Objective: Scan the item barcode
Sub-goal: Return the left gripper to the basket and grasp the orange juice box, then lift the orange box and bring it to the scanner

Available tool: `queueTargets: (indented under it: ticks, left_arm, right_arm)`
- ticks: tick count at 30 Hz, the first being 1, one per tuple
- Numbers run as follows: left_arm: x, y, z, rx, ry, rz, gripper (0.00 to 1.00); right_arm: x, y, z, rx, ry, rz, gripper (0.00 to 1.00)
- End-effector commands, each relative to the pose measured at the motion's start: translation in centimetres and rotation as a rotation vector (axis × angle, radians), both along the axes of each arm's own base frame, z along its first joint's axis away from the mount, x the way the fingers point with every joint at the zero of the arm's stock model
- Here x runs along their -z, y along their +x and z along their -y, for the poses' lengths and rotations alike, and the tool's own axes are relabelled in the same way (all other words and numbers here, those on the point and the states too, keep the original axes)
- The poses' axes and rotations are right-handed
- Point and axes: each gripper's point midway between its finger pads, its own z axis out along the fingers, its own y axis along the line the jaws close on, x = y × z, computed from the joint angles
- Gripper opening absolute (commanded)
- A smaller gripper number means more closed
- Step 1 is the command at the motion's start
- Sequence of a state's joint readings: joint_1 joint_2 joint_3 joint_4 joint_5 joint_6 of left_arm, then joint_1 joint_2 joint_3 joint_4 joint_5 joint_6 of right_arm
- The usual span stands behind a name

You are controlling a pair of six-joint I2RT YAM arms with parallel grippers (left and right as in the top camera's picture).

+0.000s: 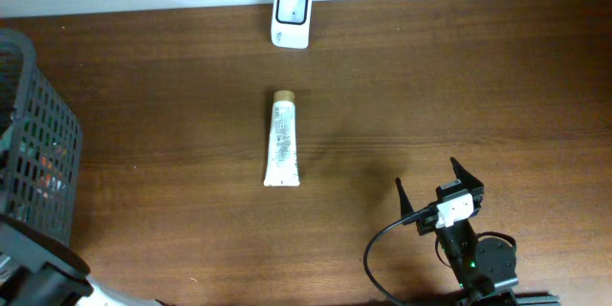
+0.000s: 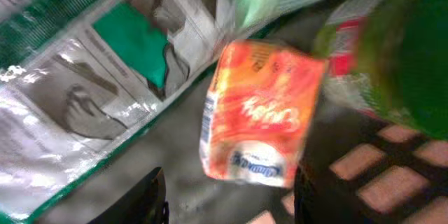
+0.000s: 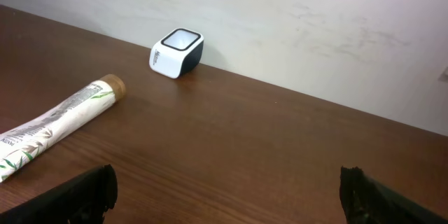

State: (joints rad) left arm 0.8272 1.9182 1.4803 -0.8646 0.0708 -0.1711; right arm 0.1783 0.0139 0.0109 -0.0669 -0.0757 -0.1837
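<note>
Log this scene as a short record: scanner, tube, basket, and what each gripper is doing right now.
scanner: white, at the far edge
tube: white, tan cap toward the scanner, lying flat
basket: black mesh, on the left, holds an orange packet
left gripper: open, just short of the orange packet
right gripper: open, empty, apart from the tube

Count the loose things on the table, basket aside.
2: a tube mid-table and a white scanner at the far edge by the wall. The basket at left may hide others.
</note>
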Motion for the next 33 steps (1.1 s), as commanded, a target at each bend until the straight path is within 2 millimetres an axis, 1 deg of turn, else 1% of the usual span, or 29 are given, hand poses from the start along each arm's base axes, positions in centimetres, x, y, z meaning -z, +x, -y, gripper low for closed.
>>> queueTargets:
  ticks: [1,5,8,11,14,15,16,21,24,27,29,31,32,33]
  left_arm:
    - [3.7,-0.7,0.3,0.062,-0.034,-0.060,0.51]
    - [6.1,-0.6,0.5,0.070,-0.067,-0.090,0.53]
    - [6.7,-0.4,0.7,0.077,-0.073,-0.096,0.53]
    - [6.7,-0.3,0.7,0.079,-0.071,-0.095,0.52]
    - [6.7,-0.3,0.7,0.079,-0.071,-0.096,0.41]
    - [6.7,-0.3,0.8,0.079,-0.073,-0.097,0.29]
    - [6.7,-0.4,0.8,0.079,-0.073,-0.098,0.23]
    - [6.7,-0.4,0.8,0.078,-0.075,-0.098,0.00]
    - [6.6,-0.3,0.8,0.078,-0.073,-0.096,0.00]
    - [5.9,-0.1,0.6,0.078,-0.073,-0.095,0.00]
    - [4.9,0.2,0.4,0.079,-0.066,-0.080,0.00]
    - [3.2,0.7,0.1,0.076,-0.048,-0.049,0.00]
    - [1.9,0.9,-0.1,0.062,-0.029,-0.028,0.00]
    - [-0.1,1.2,-0.4,0.051,0.005,0.007,0.00]
  right_arm:
    - [0.2,0.0,-0.1,-0.005,0.000,-0.003,0.98]
    - [0.2,0.0,-0.1,-0.005,0.000,-0.003,0.98]
    - [0.2,0.0,-0.1,-0.005,0.000,-0.003,0.98]
    - [0.2,0.0,-0.1,-0.005,0.000,-0.003,0.98]
    - [0.2,0.0,-0.1,-0.005,0.000,-0.003,0.98]
    - [0.2,0.0,-0.1,-0.005,0.000,-0.003,0.98]
    - [0.2,0.0,-0.1,-0.005,0.000,-0.003,0.98]
    - [0.2,0.0,-0.1,-0.005,0.000,-0.003,0.98]
    - [0.2,0.0,-0.1,-0.005,0.000,-0.003,0.98]
    - [0.2,0.0,-0.1,-0.005,0.000,-0.003,0.98]
    - [0.2,0.0,-0.1,-0.005,0.000,-0.003,0.98]
    - [0.2,0.0,-0.1,-0.005,0.000,-0.003,0.98]
    - [0.2,0.0,-0.1,-0.005,0.000,-0.003,0.99]
    - [0.2,0.0,-0.1,-0.005,0.000,-0.003,0.98]
